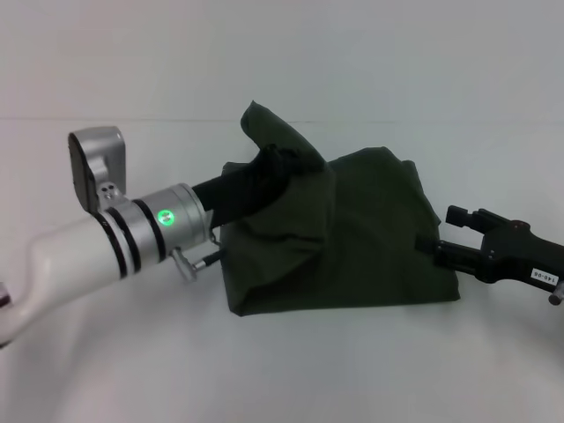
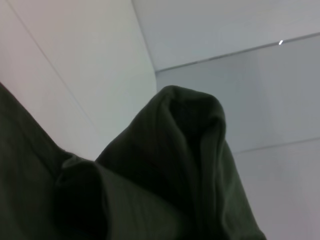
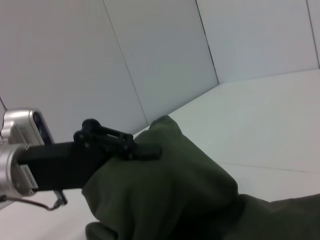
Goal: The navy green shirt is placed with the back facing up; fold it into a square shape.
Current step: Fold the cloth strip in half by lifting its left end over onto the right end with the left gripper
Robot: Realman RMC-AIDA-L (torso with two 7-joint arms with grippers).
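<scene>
The navy green shirt (image 1: 370,238) lies bunched and partly folded on the white table, plain side showing and no letters in view. My left gripper (image 1: 282,160) reaches in from the left and is shut on a fold of the shirt, holding it raised above the rest, with a peak of cloth (image 1: 257,119) standing over it. The right wrist view shows the left gripper (image 3: 152,151) pinching the cloth (image 3: 170,200). The lifted cloth (image 2: 180,165) fills the lower part of the left wrist view. My right gripper (image 1: 432,249) hovers open above the shirt's right edge, not touching it.
The white table (image 1: 264,370) runs all around the shirt, with bare surface in front and to the far left. A white wall (image 1: 397,53) stands behind. The left arm's silver wrist (image 1: 167,225) hangs just left of the shirt.
</scene>
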